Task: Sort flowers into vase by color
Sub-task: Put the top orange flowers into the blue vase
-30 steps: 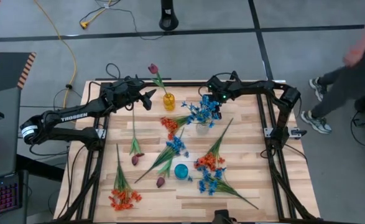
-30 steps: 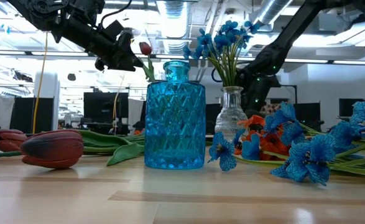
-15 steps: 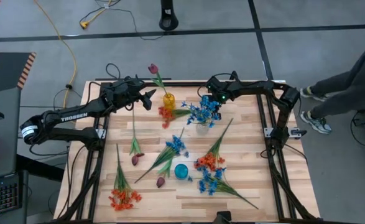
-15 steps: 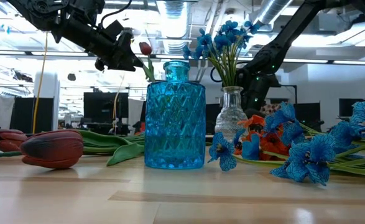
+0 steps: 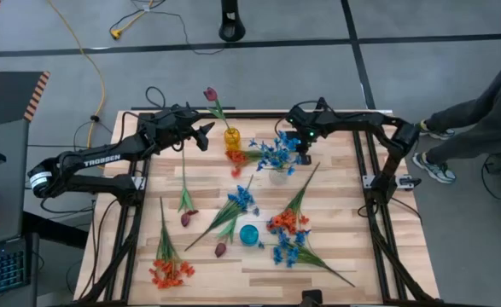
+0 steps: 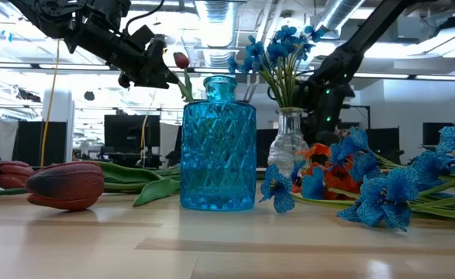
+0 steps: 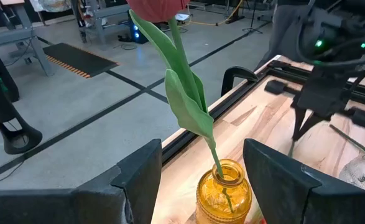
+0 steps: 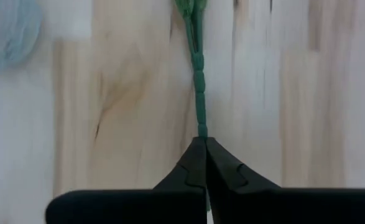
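My right gripper (image 5: pixel 305 152) (image 8: pixel 205 148) is shut on the thin green stem (image 8: pixel 199 93) of an orange-red spray. Its blossom (image 5: pixel 235 157) lies beside the yellow vase (image 5: pixel 232 139) (image 7: pixel 224 193), which holds a maroon tulip (image 5: pixel 210 94) (image 7: pixel 157 7). My left gripper (image 5: pixel 205 135) (image 7: pixel 198 186) hovers open just left of that vase, touching nothing. A clear glass vase (image 5: pixel 277 176) (image 6: pixel 287 143) holds blue sprays (image 6: pixel 277 50). A blue vase (image 5: pixel 248 234) (image 6: pixel 218 143) stands near the table's middle. My right gripper pinches the free end of the orange-red spray's stem (image 8: pixel 201 127) between its two fingertips, coming from above and pointing down, in line with the stem. The stem runs away from the fingers over the tabletop toward the blossom; whether it is lifted clear does not show.
Loose flowers lie over the table's near half: maroon tulips (image 5: pixel 184 209) (image 5: pixel 220 248), an orange-red spray (image 5: pixel 169 271), blue sprays (image 5: pixel 240 201) (image 5: pixel 289 252), another orange-red one (image 5: pixel 286 223). A person (image 5: pixel 485 107) stands beyond the table's right edge.
The held orange-red spray has swung: its blossom end has moved toward the far edge and now lies close to the yellow vase. My right gripper has shifted a little toward the table's right, and has closed. The person at the right is still there.
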`<action>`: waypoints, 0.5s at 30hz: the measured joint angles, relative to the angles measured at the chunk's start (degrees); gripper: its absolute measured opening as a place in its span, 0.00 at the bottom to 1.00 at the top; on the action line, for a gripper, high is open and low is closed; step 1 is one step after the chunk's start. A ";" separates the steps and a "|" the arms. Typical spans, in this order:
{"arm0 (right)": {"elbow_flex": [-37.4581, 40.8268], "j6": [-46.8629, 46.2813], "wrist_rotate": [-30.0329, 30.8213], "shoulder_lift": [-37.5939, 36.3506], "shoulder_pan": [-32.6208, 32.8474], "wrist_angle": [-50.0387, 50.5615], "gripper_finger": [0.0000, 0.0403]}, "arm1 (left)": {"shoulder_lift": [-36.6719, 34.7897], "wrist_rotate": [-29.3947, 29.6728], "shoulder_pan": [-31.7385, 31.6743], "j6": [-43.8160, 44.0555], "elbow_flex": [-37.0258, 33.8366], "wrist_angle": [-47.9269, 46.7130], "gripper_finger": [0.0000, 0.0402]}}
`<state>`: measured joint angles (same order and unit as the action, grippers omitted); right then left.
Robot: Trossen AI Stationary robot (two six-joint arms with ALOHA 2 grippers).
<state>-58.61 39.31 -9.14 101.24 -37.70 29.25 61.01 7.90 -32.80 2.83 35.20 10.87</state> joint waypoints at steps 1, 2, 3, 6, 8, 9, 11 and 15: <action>0.00 0.00 0.03 -0.73 -0.04 0.85 0.05 | 0.00 0.00 -0.01 -0.01 0.00 0.00 0.53; -0.01 0.00 0.19 -1.52 -0.05 1.76 0.05 | 0.00 -0.01 -0.02 -0.01 0.00 0.00 0.53; 0.00 -0.02 0.68 -2.36 -0.01 2.79 0.05 | 0.00 0.00 0.00 0.00 0.00 0.00 0.53; -0.04 -0.05 2.57 -4.79 0.05 5.96 0.05 | 0.00 0.00 0.00 0.00 0.00 0.06 0.53; -0.04 -0.84 3.86 -6.41 0.05 7.95 0.05 | 0.00 0.00 0.00 0.00 0.00 0.13 0.53; -0.04 -1.53 4.38 -7.34 0.04 8.82 0.05 | 0.00 0.00 -0.02 0.00 0.00 0.13 0.53; -0.09 -2.48 5.41 -9.10 0.03 10.84 0.05 | 0.00 0.00 0.00 0.00 0.00 0.15 0.53; -0.13 -6.11 6.76 -12.52 0.03 14.33 0.05 | 0.00 0.00 0.00 0.00 0.00 0.15 0.53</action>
<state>-58.74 33.20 -2.37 88.72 -37.67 43.58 61.01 7.90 -32.80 2.83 35.20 11.03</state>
